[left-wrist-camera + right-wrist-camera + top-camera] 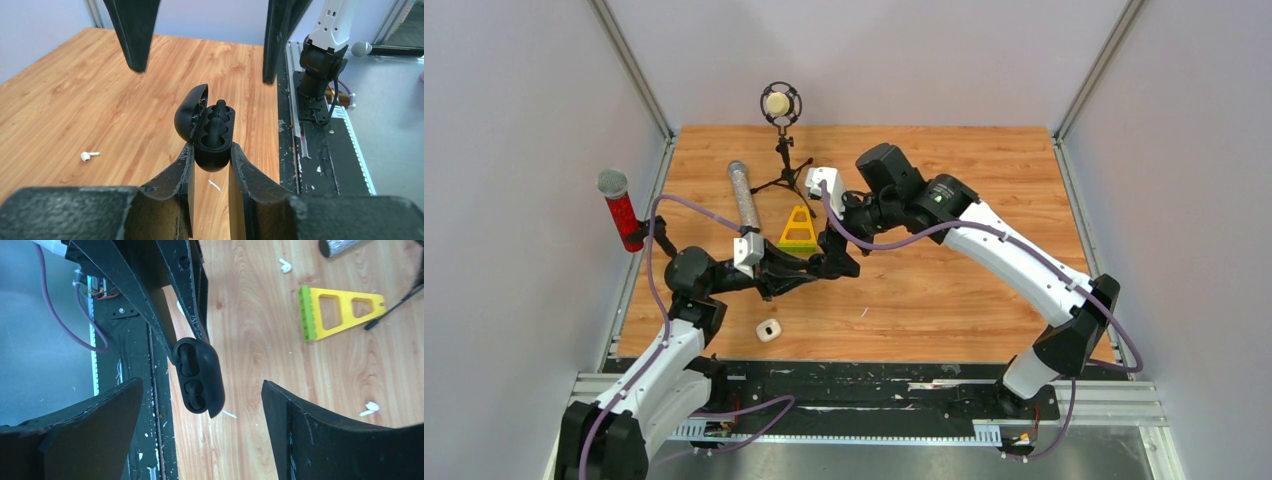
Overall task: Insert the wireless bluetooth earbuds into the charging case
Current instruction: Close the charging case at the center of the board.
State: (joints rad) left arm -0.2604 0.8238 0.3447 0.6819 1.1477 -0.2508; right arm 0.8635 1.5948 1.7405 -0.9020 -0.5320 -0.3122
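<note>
Gaping lid-open, the black charging case (214,144) seems partly filled.

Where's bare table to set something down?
Free: wood beyond the right arm toward the far-right corner; near strip between white case and that arm's base. Crowded: left-centre, round yellow triangle, tripod mic, silver mic.

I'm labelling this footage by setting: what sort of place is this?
Most likely a robotics lab test cell, not a home or shop: robot arms bolted to a metal rail, a wooden tabletop walled in by plain grey panels, and unrelated props like a tripod microphone and a yellow triangle.
</note>
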